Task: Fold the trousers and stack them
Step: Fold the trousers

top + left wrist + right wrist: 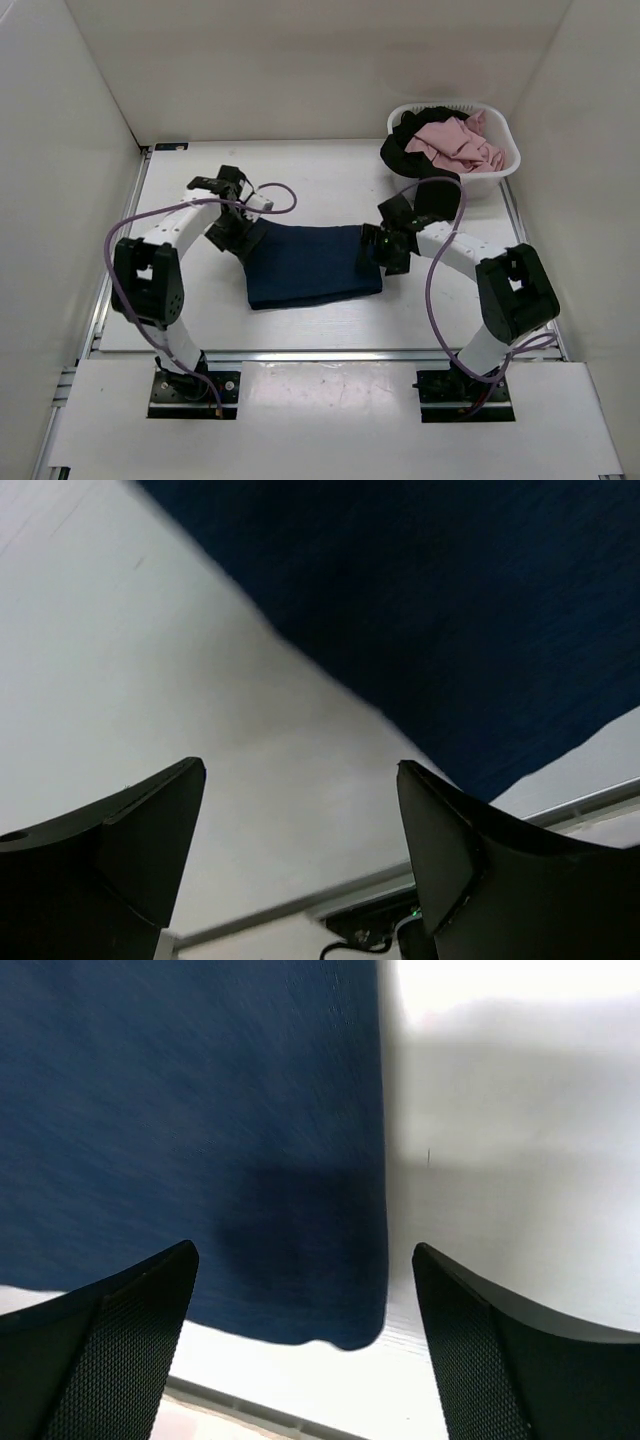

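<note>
The dark navy trousers lie folded into a flat rectangle in the middle of the table. My left gripper hovers at their far left corner, open and empty; in the left wrist view the fabric lies beyond the fingers over bare table. My right gripper is at their right edge, open and empty; in the right wrist view it hangs above the near right corner of the fabric. The tan patch and stitching are hidden.
A white basket at the back right holds a pink garment and a black garment that hangs over its front rim. White walls enclose the table on three sides. A metal rail runs along the near edge.
</note>
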Tool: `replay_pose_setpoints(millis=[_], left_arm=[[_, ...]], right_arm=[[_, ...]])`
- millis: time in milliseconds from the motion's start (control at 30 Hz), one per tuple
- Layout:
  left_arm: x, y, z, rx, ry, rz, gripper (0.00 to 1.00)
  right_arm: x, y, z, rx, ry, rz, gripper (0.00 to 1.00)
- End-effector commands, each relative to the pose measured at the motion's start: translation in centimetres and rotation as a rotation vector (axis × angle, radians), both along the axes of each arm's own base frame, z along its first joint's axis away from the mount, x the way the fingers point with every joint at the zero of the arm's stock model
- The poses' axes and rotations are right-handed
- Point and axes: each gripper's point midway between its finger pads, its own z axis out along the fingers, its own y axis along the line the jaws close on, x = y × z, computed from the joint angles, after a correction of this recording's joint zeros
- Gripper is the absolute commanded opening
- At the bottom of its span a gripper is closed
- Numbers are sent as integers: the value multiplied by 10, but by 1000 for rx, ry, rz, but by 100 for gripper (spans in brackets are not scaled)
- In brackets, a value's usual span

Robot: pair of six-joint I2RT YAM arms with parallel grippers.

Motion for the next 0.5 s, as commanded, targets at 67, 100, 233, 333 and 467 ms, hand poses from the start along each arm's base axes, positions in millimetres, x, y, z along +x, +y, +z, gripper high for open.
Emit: replay_pose_setpoints(millis=[67,100,233,333,467], left_arm=[[22,-49,-22,-159,11,-78,87],[23,-51,-29,-142,19,-66,86],[21,-37,-69,-58,54,-26,85],[25,-34,-75,-40,40,-23,85],[38,-34,-68,-31,-3,-9,85]], right_arm=[[-19,16,-21,149,35,9,84],[-22,14,-26,166,59,-31,79],[-51,25,-43,232,120,-61,49],[-62,29,-46,239,123,-76,40],[-61,23,-39,239,92,-117,33]])
